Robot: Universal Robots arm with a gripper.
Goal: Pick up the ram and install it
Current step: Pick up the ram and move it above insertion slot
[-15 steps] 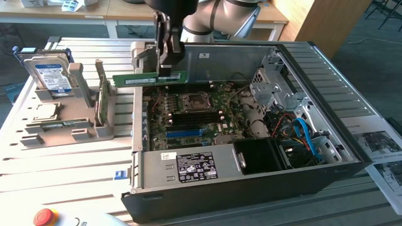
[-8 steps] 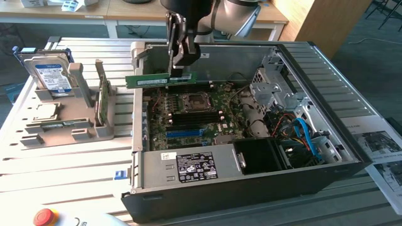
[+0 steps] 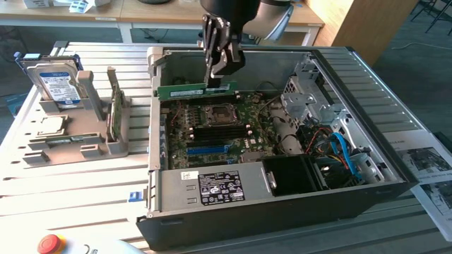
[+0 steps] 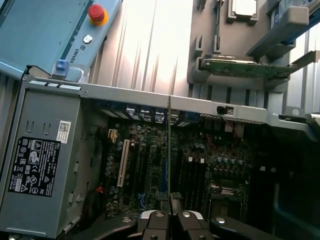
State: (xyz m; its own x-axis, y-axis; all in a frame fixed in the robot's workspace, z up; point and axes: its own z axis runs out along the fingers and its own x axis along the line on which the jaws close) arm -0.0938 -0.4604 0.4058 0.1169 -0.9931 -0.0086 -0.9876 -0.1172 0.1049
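table: slatted metal top; carries the case and the fixture.
case: open black PC tower on its side, mid-scene; its far wall stands just behind the ram.
motherboard: green, on the case floor beneath the ram; CPU socket, dark slots and a blue slot on it.
power supply: grey box with a black label, at the case's near edge.
fixture: grey holder beside the case, at the exterior view's left; holds an upright hard drive and a second green stick on edge.
cables: blue and red tangle at the exterior view's right, well apart from the ram.
gripper: fingers pressed together, pinching the ram's top edge near its end toward the exterior view's right; arm cut off above.
ram: held level, long edge down, above the motherboard's far end, clear of the board; wrist view shows it edge-on as a thin line over the slots.
stop button: red, on a pendant cut off by the frame edge.
hard to tell: which slot the ram lines up with; its chips too small to make out.
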